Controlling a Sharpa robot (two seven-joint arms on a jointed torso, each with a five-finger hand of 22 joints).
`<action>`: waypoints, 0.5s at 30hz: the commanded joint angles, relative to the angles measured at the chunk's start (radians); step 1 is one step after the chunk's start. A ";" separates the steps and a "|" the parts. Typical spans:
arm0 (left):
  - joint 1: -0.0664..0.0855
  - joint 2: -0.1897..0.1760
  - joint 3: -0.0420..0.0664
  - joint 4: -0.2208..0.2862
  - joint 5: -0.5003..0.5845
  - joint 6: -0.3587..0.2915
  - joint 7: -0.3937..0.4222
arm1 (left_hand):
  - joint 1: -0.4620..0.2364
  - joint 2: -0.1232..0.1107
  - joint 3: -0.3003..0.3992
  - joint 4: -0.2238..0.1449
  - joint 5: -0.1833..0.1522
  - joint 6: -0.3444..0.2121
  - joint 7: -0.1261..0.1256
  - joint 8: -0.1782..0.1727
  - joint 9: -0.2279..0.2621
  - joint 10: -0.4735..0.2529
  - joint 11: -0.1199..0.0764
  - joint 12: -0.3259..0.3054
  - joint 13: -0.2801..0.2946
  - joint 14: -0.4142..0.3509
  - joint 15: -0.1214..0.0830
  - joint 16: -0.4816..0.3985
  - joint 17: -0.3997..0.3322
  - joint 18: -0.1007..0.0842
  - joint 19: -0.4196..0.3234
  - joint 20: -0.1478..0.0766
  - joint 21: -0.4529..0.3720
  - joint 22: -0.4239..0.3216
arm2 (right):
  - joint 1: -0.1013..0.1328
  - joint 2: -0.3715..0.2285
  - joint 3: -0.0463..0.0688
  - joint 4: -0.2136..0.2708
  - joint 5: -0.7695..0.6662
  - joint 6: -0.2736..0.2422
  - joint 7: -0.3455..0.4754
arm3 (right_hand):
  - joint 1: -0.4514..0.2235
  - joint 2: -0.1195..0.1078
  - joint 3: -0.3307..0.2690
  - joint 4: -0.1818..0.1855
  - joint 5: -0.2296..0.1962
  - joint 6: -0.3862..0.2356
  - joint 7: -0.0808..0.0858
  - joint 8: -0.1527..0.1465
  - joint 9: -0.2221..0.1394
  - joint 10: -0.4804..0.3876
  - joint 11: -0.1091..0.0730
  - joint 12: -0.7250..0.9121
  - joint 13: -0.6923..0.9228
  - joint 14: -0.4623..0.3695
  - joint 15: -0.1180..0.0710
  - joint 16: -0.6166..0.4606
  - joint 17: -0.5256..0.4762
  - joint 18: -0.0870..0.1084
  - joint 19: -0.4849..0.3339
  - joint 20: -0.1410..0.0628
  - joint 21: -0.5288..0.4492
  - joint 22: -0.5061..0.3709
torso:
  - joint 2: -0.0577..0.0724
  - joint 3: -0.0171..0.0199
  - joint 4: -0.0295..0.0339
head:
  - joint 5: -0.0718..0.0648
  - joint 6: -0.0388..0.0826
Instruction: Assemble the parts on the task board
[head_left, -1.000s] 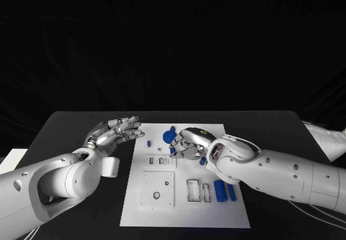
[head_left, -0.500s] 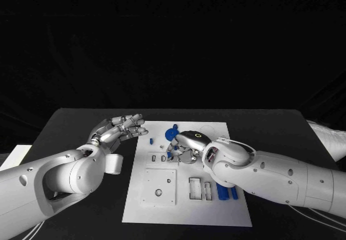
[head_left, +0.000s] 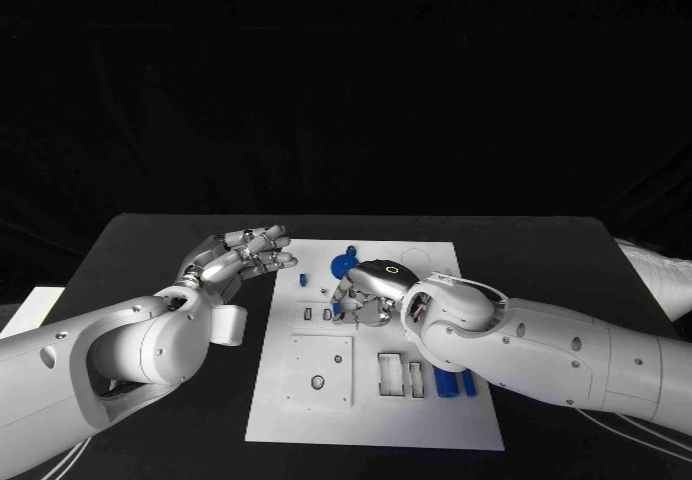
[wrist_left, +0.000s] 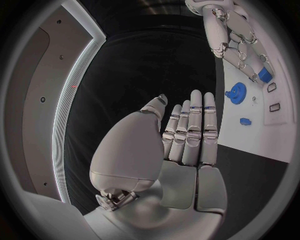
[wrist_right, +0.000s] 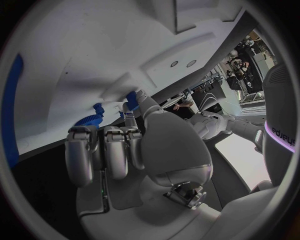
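The white task board (head_left: 372, 415) lies in the middle of the black table. My right hand (head_left: 371, 294) is down over the board's far half, fingers curled, pinching a small blue part (wrist_left: 264, 75) at its fingertips above the small slots (head_left: 307, 315). That part (wrist_right: 132, 98) also shows at the fingertips in the right wrist view. A blue gear (head_left: 342, 266) stands just beyond the hand, with a small blue piece (head_left: 303, 281) to its left. My left hand (head_left: 245, 255) hovers off the board's far left corner, holding nothing, its fingers straight and close together.
Two blue bars (head_left: 454, 385) lie by my right forearm, beside rectangular slots (head_left: 391, 372). A square plate (head_left: 317, 372) is set in the board's near left. A pale object (head_left: 29, 310) sits off the table's left edge. White cloth (head_left: 656, 270) lies at the right.
My right hand has slid a little left and lower over the small slots, and its forearm now covers part of the blue bars. The left hand has hardly moved.
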 joint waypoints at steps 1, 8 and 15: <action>0.000 0.001 0.001 0.003 -0.005 0.020 0.004 | 0.008 -0.003 0.004 0.001 0.001 -0.006 0.003 -0.003 -0.001 -0.005 0.000 -0.004 -0.001 -0.006 0.001 -0.006 0.001 0.011 -0.004 0.002 -0.003 -0.001 | -0.005 0.000 -0.004 -0.004 -0.031 0.062 -0.031 | -0.015 -0.003 0.001 0.007 0.002 0.043 -0.026 -0.006 0.000 0.102 -0.004 0.001 0.261 0.100 -0.004 -0.005 0.234 -0.009 0.049 -0.004 -0.007 0.135 | 0.000 -0.0002 -0.0003 | 0.001 0.000; 0.000 0.000 0.001 0.003 -0.005 0.020 0.005 | 0.008 -0.003 0.004 0.001 0.001 -0.006 0.003 -0.003 -0.001 -0.005 0.000 -0.004 -0.001 -0.006 0.001 -0.006 0.001 0.011 -0.004 0.002 -0.003 -0.001 | -0.006 0.000 -0.005 0.004 -0.047 0.087 -0.049 | -0.031 -0.021 -0.004 0.010 0.001 0.033 -0.020 -0.015 -0.003 0.099 0.001 -0.009 0.257 0.098 -0.001 -0.008 0.228 -0.007 0.045 -0.001 -0.011 0.127 | 0.000 0.0000 0.0005 | 0.000 -0.001; 0.000 -0.001 0.001 0.002 -0.005 0.020 0.005 | 0.008 -0.003 0.004 0.001 0.001 -0.006 0.003 -0.003 -0.001 -0.005 0.000 -0.004 -0.001 -0.006 0.001 -0.006 0.001 0.011 -0.004 0.002 -0.003 -0.001 | -0.007 -0.001 -0.006 0.006 -0.062 0.100 -0.070 | -0.056 -0.053 -0.016 0.018 0.013 0.011 -0.009 -0.025 -0.009 0.088 0.011 -0.037 0.244 0.097 0.007 -0.011 0.222 -0.005 0.041 0.005 -0.016 0.117 | 0.000 -0.0001 -0.0006 | 0.001 -0.001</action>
